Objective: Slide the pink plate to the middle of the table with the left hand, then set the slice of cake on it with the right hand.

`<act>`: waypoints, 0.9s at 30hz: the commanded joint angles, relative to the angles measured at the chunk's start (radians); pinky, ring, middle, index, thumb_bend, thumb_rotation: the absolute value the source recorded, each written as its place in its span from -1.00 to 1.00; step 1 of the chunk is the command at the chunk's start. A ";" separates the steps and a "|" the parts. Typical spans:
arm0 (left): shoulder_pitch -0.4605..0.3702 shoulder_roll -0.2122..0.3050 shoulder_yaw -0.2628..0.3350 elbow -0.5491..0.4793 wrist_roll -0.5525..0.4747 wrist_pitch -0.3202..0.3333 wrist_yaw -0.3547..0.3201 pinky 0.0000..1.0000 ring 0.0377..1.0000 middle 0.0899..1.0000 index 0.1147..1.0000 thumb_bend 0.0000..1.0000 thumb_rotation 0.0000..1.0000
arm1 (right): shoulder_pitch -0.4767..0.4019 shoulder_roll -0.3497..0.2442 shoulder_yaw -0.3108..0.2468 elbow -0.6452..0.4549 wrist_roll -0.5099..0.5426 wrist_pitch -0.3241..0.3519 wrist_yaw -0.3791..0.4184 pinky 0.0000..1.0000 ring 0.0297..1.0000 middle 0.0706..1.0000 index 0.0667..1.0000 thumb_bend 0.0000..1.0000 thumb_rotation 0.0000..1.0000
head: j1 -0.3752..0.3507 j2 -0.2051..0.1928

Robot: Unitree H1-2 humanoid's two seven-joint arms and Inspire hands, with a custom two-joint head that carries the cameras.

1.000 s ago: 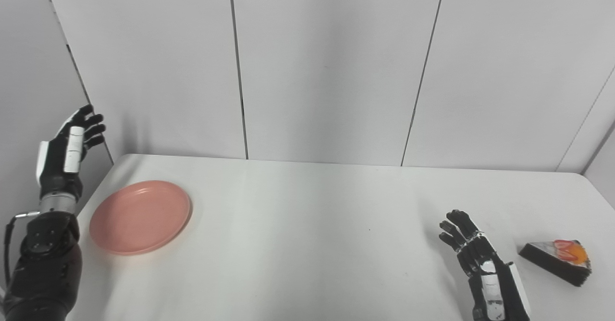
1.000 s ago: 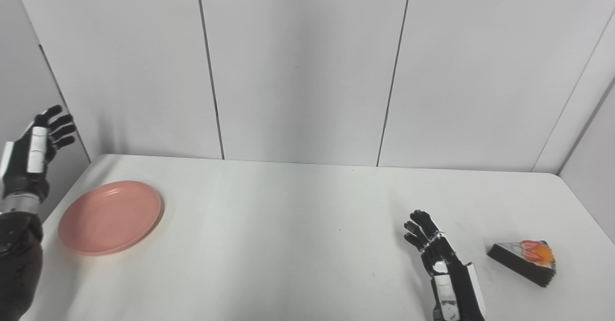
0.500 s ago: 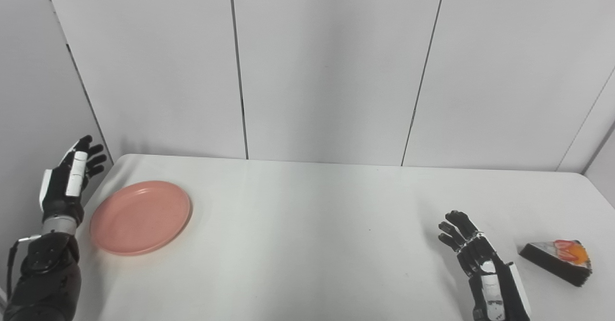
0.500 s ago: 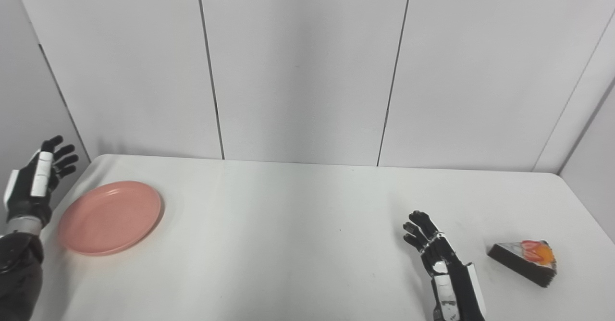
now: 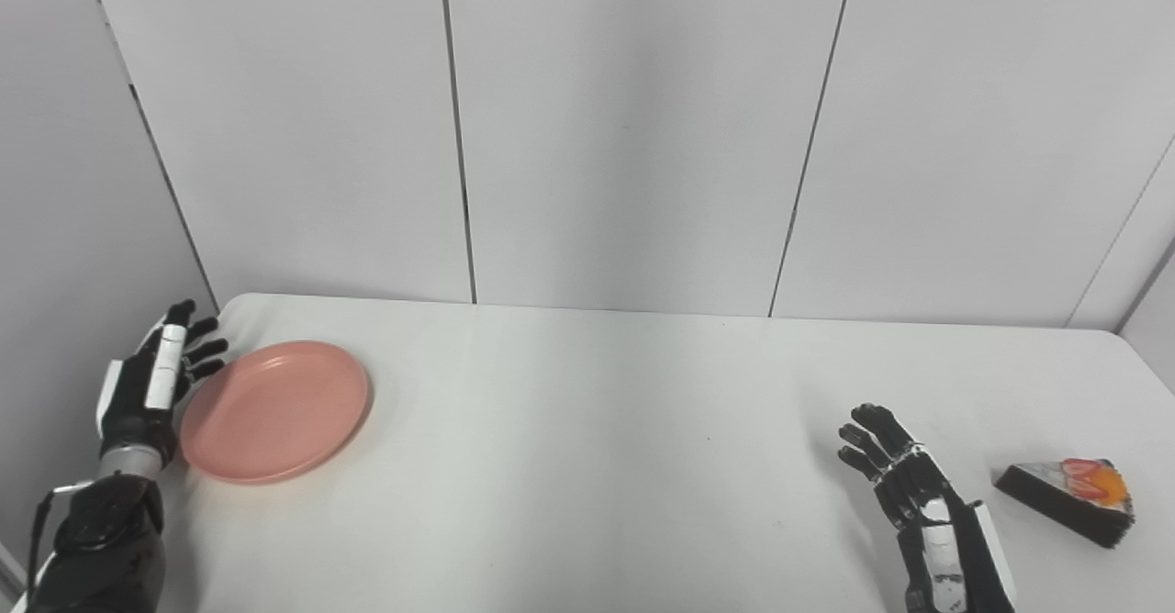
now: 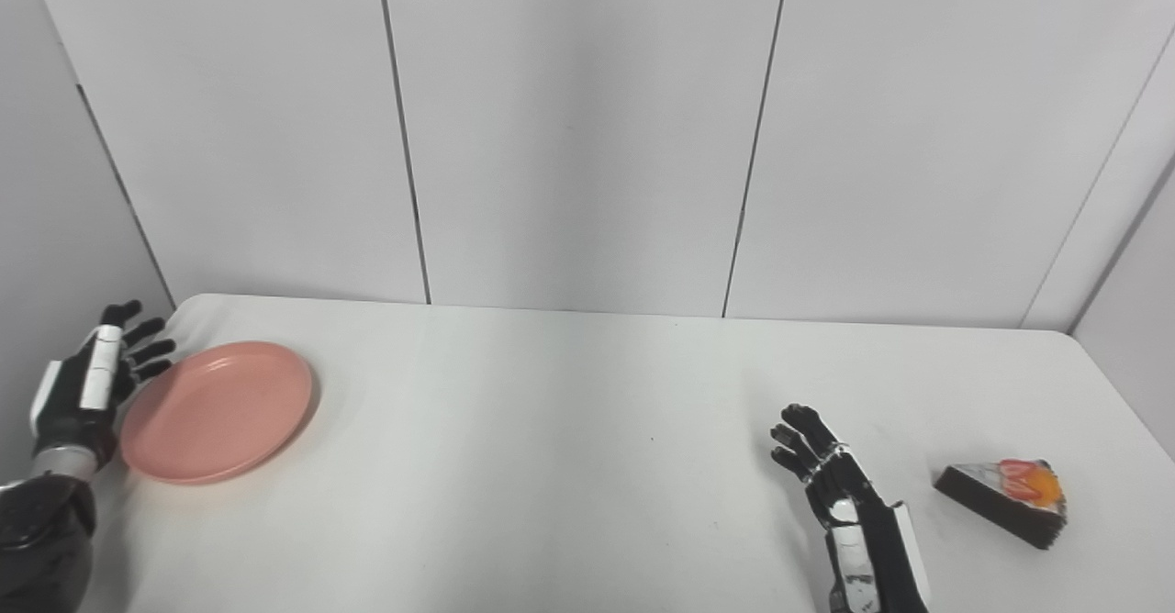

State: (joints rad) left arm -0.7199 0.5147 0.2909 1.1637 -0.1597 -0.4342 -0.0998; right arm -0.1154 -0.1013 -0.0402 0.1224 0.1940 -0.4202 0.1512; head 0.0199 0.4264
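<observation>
Pink and shallow, the plate (image 5: 274, 410) is lying near the left end of the white table (image 5: 587, 466), well apart from the middle where the task wants it. Just beside its left rim the left hand (image 5: 151, 384) is hovering with its fingers spread and nothing in its grasp; whether it is touching the rim I cannot tell. Judging by this, the first step, the slide, is only getting under way. The next move calls for the left hand to be pressing against the plate's left edge and pushing it rightward along the tabletop, keeping low so the plate is sliding and not tipping. Over on the right side the slice of cake (image 5: 1068, 499), dark with red and orange topping, is sitting on the table near the right edge. The right hand (image 5: 918, 503) is waiting beside it, apart from it, with fingers spread and holding nothing.
</observation>
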 commanded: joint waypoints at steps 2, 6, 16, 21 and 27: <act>-0.039 0.013 0.001 -0.003 -0.009 -0.035 -0.018 0.41 0.46 0.61 0.64 1.00 0.75 | 0.100 0.001 0.000 0.088 -0.009 0.016 0.004 0.68 0.68 0.73 0.63 0.78 0.89 | -0.001 0.005; -0.039 0.008 0.007 0.002 -0.032 -0.035 -0.043 0.48 0.52 0.64 0.68 1.00 0.74 | 0.102 0.001 0.001 0.082 -0.012 0.022 0.003 0.68 0.68 0.72 0.63 0.78 0.90 | -0.001 0.005; -0.030 -0.007 0.007 -0.017 -0.038 -0.036 -0.077 0.39 0.46 0.60 0.72 0.99 0.80 | 0.101 0.002 0.000 0.078 -0.011 0.025 0.006 0.68 0.67 0.71 0.62 0.78 0.89 | -0.005 0.011; -0.021 -0.024 -0.009 -0.073 -0.024 -0.036 -0.081 0.39 0.48 0.58 0.70 0.94 0.88 | 0.101 0.002 0.001 0.075 -0.018 0.030 0.004 0.68 0.67 0.72 0.62 0.79 0.89 | -0.005 0.011; -0.006 -0.067 -0.020 -0.172 -0.031 -0.035 -0.111 0.36 0.48 0.60 0.68 0.90 0.84 | 0.100 0.006 0.004 0.071 -0.025 0.034 0.001 0.68 0.67 0.71 0.62 0.78 0.89 | -0.017 0.014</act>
State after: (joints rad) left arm -0.6988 0.4286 0.2787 1.0386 -0.1971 -0.4383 -0.1929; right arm -0.1114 -0.1021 -0.0376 0.1126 0.1740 -0.4056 0.1511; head 0.0061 0.4403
